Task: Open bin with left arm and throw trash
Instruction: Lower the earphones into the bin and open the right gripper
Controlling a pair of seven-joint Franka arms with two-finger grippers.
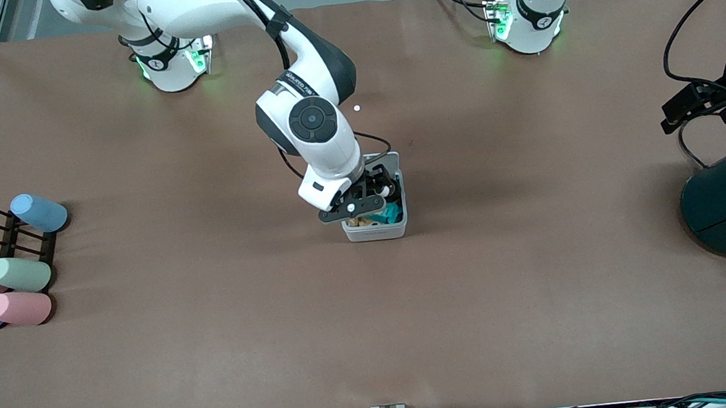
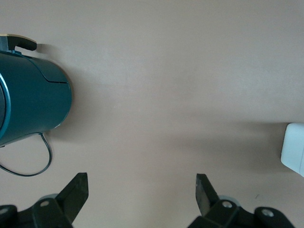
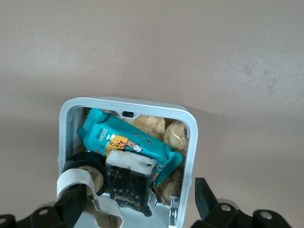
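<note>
The bin [image 1: 377, 229] stands lid-up, its long side running toward the robots; the released right hand [image 1: 363, 205] hovers over its trash [image 3: 128, 142]; the released left hand [image 2: 141, 199] waits

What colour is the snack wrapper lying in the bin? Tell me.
Teal snack wrapper, clearest in the right wrist view.

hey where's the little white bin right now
The bin sits open near the middle of the table, nearer the front camera than the tiny white dot. The right gripper hangs open over it; trash, including a teal wrapper, lies inside.
</note>
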